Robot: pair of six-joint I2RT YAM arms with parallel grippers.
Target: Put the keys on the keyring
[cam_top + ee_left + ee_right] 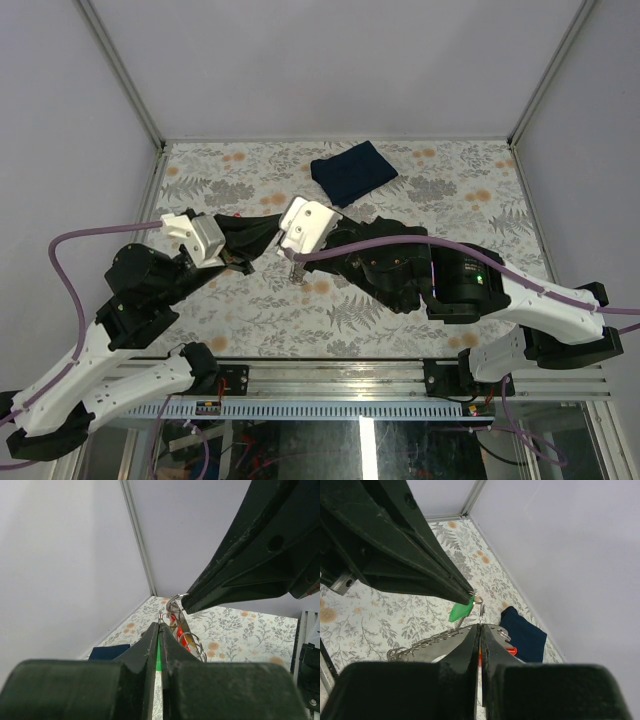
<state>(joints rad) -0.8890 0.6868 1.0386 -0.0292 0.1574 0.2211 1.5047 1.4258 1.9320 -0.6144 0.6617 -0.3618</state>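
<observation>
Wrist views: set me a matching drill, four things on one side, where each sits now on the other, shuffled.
1 green key
2 keyring
3 red tag
4 blue cloth

A lying on the table, far side
B pinched in the right claw
C just under the keyring loop
D pinched in the left claw

Pairs: 1-D, 2-B, 3-C, 4-A.
</observation>
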